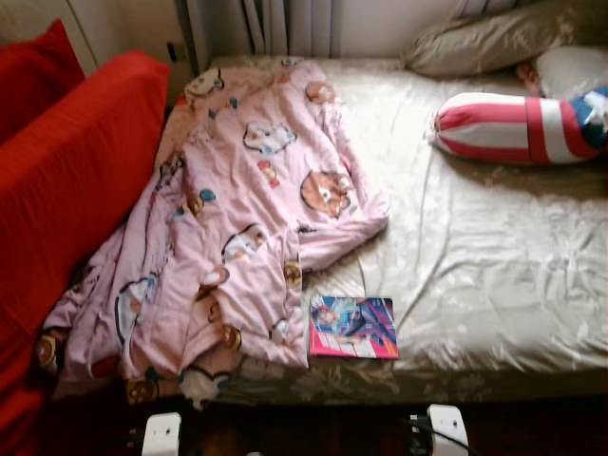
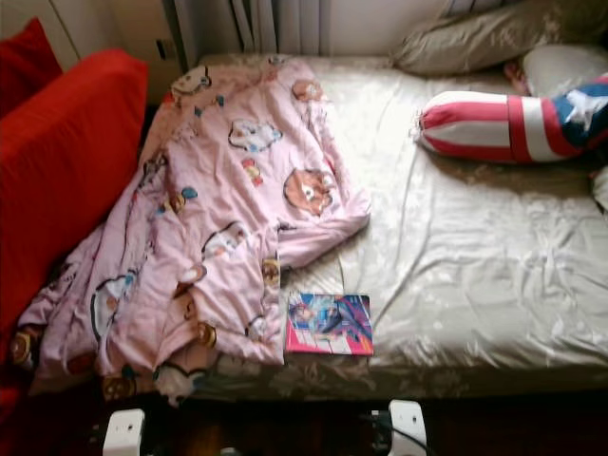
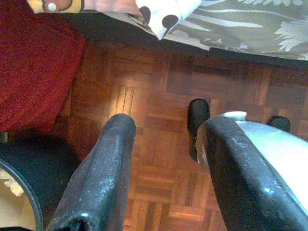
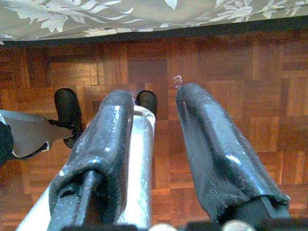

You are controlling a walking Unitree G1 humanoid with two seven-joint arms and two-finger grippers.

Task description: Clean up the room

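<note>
Pink cartoon-print blanket [image 1: 237,218] is sprawled in a rumpled heap over the robot's-left half of the bed [image 1: 494,275], with its lower edge spilling off the near side and its left edge bunched up against a red sofa [image 1: 66,180] that sits right beside the bed. The bed itself has a shiny beige sheet with a leafy pattern, pretty wrinkled. A thin book [image 1: 353,327] with a pink and blue cover lies flat near the front edge of the bed, just beside the blanket's corner, touching or nearly so. Up at the far right there's a red-and-white striped bolster pillow [image 1: 513,126] with a blue starred end, and behind it a grey-beige pillow [image 1: 494,38] against the wall, plus a paler cushion [image 1: 570,68] tucked next to it. Curtains [image 1: 285,24] hang at the head of the bed. Both arms hang low in front of the bed, over a wood parquet floor [image 3: 159,144]. The left gripper [image 3: 166,159] has its two black fingers spread apart with nothing between them, pointing down at the floor with the bed edge and a bit of blanket just ahead. The right gripper [image 4: 154,149] is the same deal, fingers apart and holding nothing, aimed at the parquet below the bed's sheet hem.
</note>
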